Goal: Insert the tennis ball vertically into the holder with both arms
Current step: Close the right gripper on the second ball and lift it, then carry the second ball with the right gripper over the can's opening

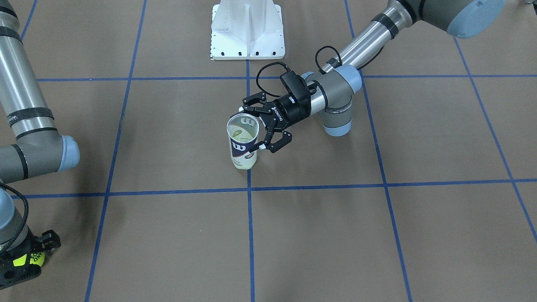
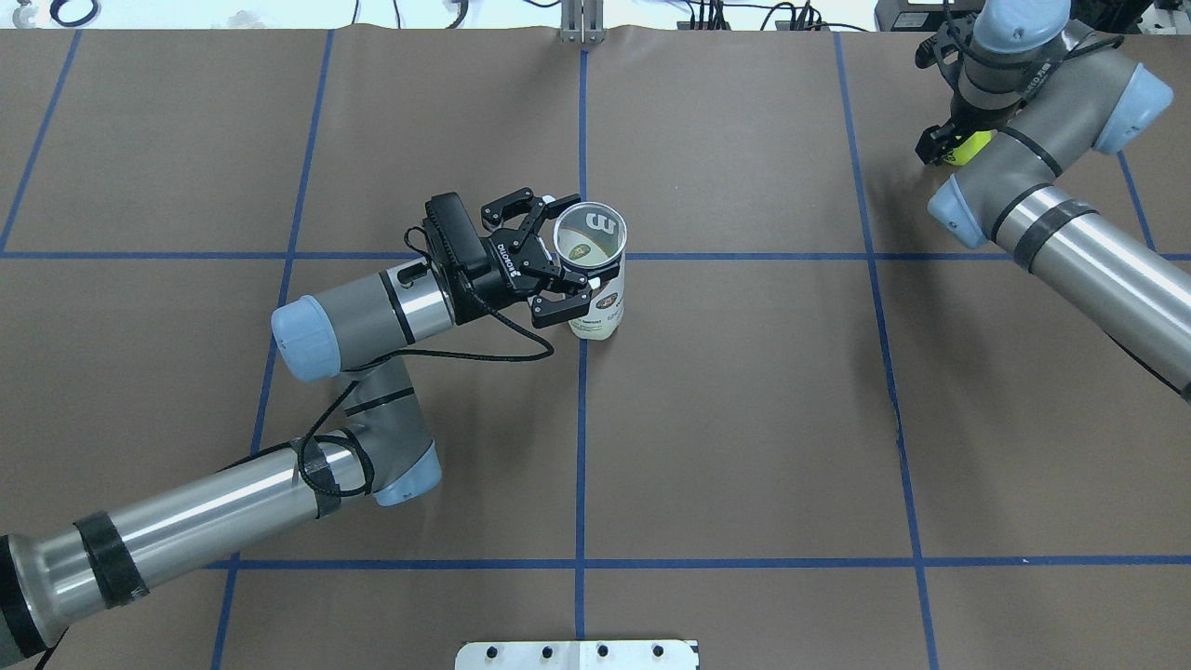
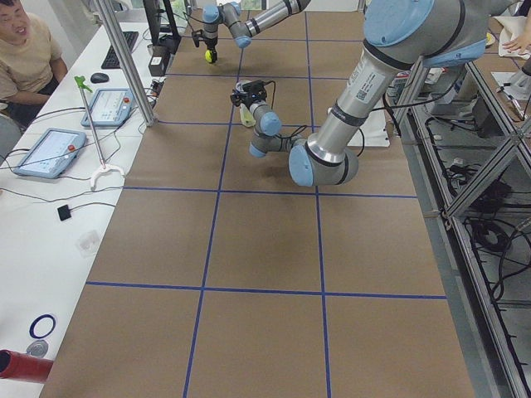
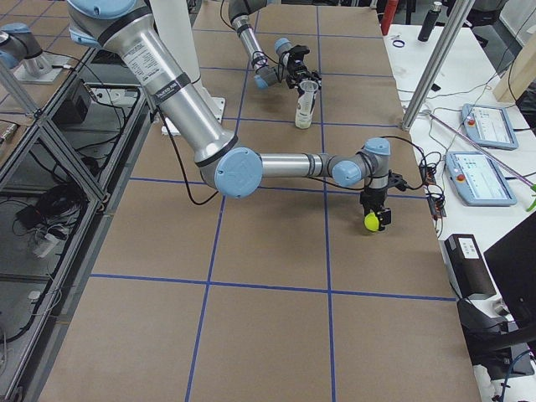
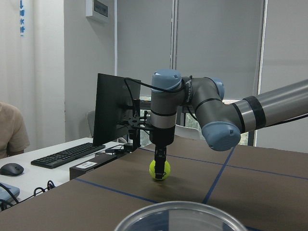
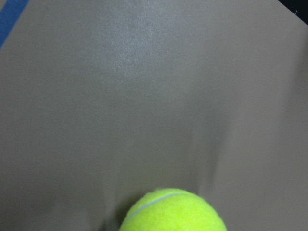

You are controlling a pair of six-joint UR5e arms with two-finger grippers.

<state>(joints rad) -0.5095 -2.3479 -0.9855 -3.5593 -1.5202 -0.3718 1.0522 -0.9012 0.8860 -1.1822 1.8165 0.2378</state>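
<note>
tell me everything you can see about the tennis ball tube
The tube is clear plastic with a navy and white label bearing a white W logo. It stands upright on the brown table, open mouth up, beside a blue grid line. A yellowish-green shape shows at its bottom. The left hand brackets its upper part, fingers on either side; whether they press on it cannot be told.
</note>
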